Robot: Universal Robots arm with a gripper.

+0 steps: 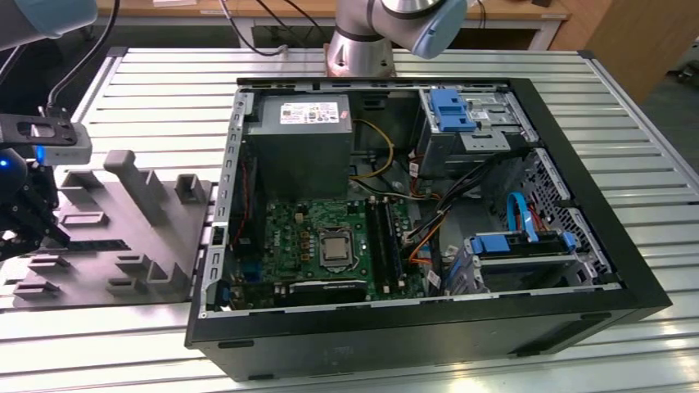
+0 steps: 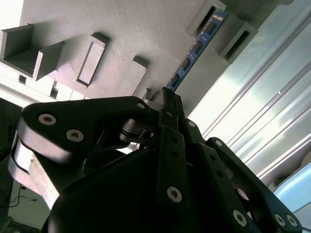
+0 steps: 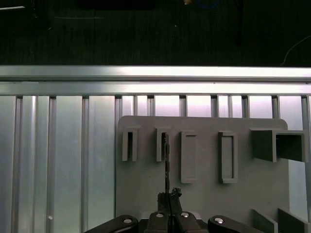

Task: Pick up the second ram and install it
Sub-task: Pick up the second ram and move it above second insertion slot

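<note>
The second ram (image 2: 195, 47) is a thin dark-blue stick with small chips, held on edge in my gripper above the grey holder tray (image 2: 121, 34). In the first wrist view the second ram (image 3: 166, 162) shows edge-on, running from over a tray slot back to my fingertips. My gripper (image 2: 167, 99) has its black fingers closed together on the near end of the stick, which is lifted clear of the tray. In the exterior view my gripper (image 1: 24, 233) hangs over the tray (image 1: 110, 246) at the far left, well apart from the open computer case (image 1: 415, 221).
Inside the case lie the green motherboard (image 1: 306, 237) with long black slots (image 1: 377, 233), a grey power-supply box (image 1: 297, 139), and blue drive brackets (image 1: 450, 110). Upright grey fixtures (image 1: 137, 184) stand on the tray. The slatted metal table (image 1: 164, 106) ends at a rail (image 3: 155, 73).
</note>
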